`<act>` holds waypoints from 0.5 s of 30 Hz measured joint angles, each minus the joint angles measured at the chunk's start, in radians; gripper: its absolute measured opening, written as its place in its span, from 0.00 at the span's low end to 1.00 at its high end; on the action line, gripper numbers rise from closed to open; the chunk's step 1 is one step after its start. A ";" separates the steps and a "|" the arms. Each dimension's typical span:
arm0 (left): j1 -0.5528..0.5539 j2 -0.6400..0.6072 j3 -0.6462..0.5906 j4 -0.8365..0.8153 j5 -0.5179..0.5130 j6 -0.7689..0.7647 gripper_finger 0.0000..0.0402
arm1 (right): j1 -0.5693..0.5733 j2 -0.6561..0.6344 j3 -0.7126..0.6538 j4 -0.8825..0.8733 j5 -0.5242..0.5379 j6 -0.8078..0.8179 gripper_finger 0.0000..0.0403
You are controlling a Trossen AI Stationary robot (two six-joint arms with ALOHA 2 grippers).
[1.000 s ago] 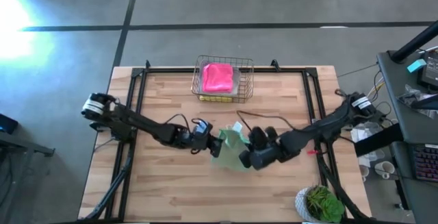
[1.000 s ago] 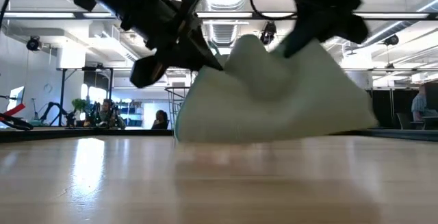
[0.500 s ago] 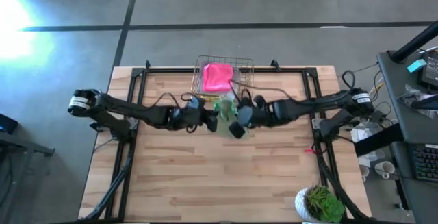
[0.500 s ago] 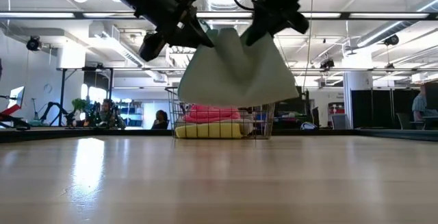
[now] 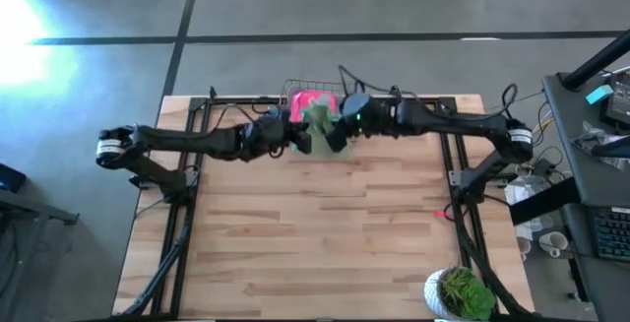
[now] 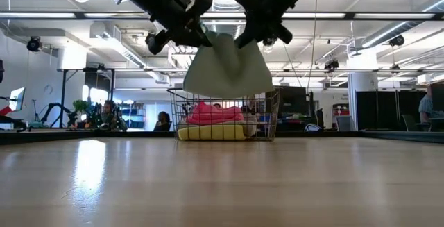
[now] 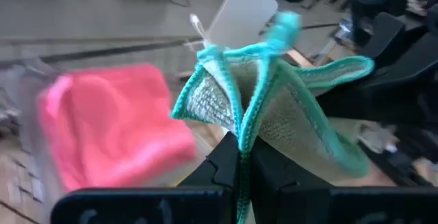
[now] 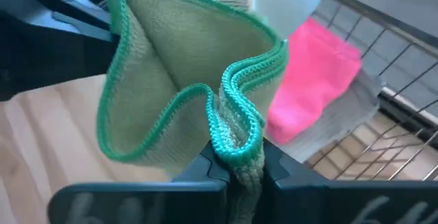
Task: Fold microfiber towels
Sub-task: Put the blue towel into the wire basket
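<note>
The left gripper (image 5: 291,141) reaches in from the table's (image 5: 295,263) left side toward the middle of the far edge, its jaws pressed together on one folded edge of the pale sage green towel (image 5: 320,133). In the left wrist view the teal-stitched hems of that towel (image 7: 274,114) run down between the two dark fingers (image 7: 219,166), and a white tag stands up from the cloth. The towel hangs folded in the air between both arms, over the near side of the copper wire basket (image 5: 346,96) at the far edge; in the low view it droops just above the basket's rim (image 6: 225,71). Inside the basket lies the hot pink towel (image 6: 215,113) on top, with what looks like a light grey one under it, and a yellow towel (image 6: 208,132) at the bottom. The right gripper (image 5: 335,141) comes in from the right, jaws pinching the towel's other folded edge (image 8: 236,135). A potted plant (image 5: 461,292) sits at the table's near right corner.
</note>
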 joint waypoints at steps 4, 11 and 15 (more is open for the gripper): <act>0.073 0.000 0.009 -0.012 0.003 0.028 0.00 | -0.088 0.005 0.000 0.019 -0.062 -0.014 0.03; 0.183 0.002 0.008 -0.018 0.028 0.035 0.00 | -0.207 0.074 0.003 0.113 -0.198 -0.023 0.03; 0.246 0.004 0.008 -0.018 0.046 0.074 0.00 | -0.251 0.149 0.044 0.107 -0.215 -0.037 0.03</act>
